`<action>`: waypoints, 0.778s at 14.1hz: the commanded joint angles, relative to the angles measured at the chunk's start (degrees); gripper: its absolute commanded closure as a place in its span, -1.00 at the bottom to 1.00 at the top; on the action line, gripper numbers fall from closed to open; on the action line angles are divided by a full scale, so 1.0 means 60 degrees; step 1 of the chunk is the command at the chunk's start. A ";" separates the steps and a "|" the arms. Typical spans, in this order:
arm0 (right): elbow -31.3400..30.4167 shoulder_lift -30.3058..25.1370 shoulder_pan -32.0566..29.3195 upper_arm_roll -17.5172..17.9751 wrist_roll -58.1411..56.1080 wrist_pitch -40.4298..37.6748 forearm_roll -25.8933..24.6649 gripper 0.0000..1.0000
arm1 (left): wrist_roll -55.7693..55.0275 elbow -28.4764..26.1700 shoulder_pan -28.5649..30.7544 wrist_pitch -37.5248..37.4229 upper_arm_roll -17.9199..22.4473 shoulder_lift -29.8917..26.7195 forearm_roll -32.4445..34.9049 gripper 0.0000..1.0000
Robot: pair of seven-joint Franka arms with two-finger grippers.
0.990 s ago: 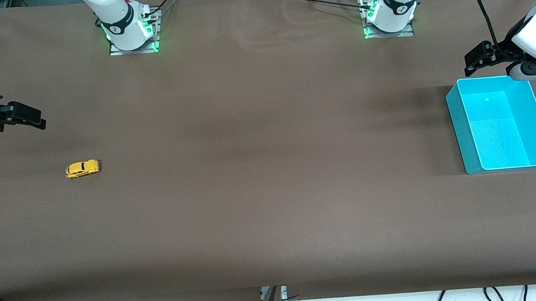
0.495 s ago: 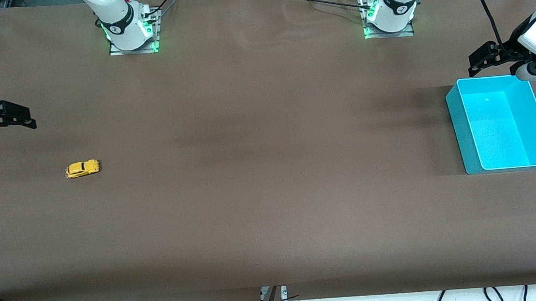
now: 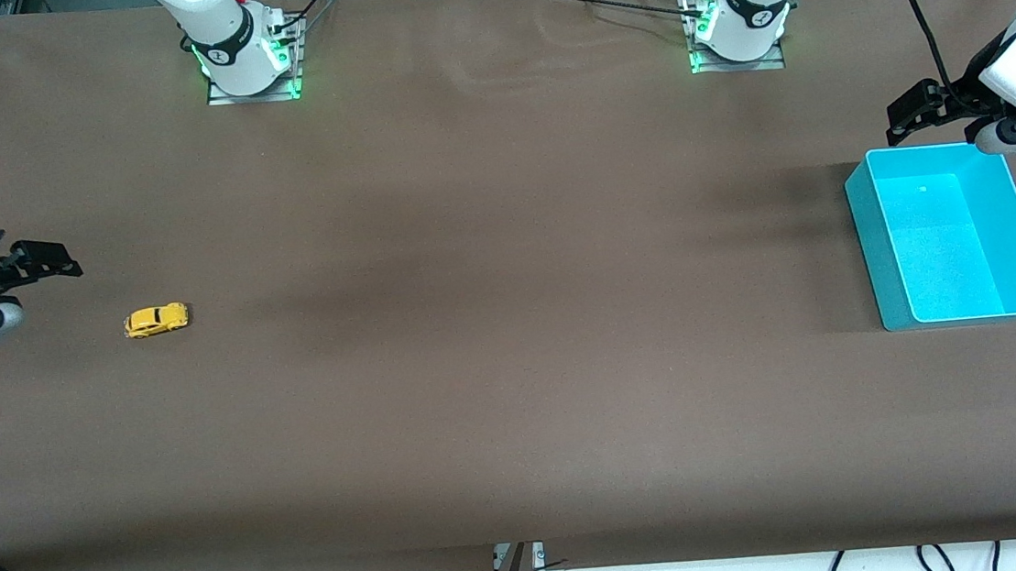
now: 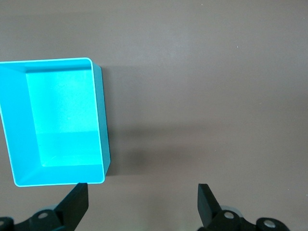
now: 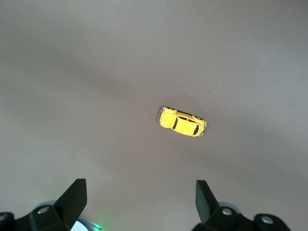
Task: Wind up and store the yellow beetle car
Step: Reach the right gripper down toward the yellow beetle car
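The right gripper [image 3: 42, 262] is seen at the right arm's end of the tabletop [image 3: 515, 368], hanging in the air beside the yellow beetle car [image 3: 156, 320] and not over it. In the right wrist view its jaws are spread wide apart with nothing between them [image 5: 139, 202], and the car [image 5: 182, 122] is framed ahead of them, off the midline between the two fingers.

The car rests on its wheels on the bare tabletop, touched by nothing. Its long axis is laid roughly along the length of the tabletop, toward the turquoise bin [image 3: 881, 234], with only a slight tilt. From the car, the right gripper is found toward the right arm's end of the tabletop and a little toward the robots' bases. The coming move is judged to turn on this offset: the open jaws would have to be brought over the car and set across its short width, so that its flanks are taken.

The bin stands well apart from the car, at the left arm's end of the tabletop, and appears empty. The left gripper [image 3: 911, 108] is held just beside the bin's rim nearest the bases, waiting, its jaws also wide apart [image 4: 139, 202]. The right arm is plainly the nearer one to the car
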 commanded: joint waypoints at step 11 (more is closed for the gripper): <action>-0.2934 0.1073 -0.0524 -0.0023 -0.9653 0.5076 -0.0156 -0.99 | 0.0317 -0.0032 0.0071 -0.0026 -0.0107 -0.0051 0.0058 -1.00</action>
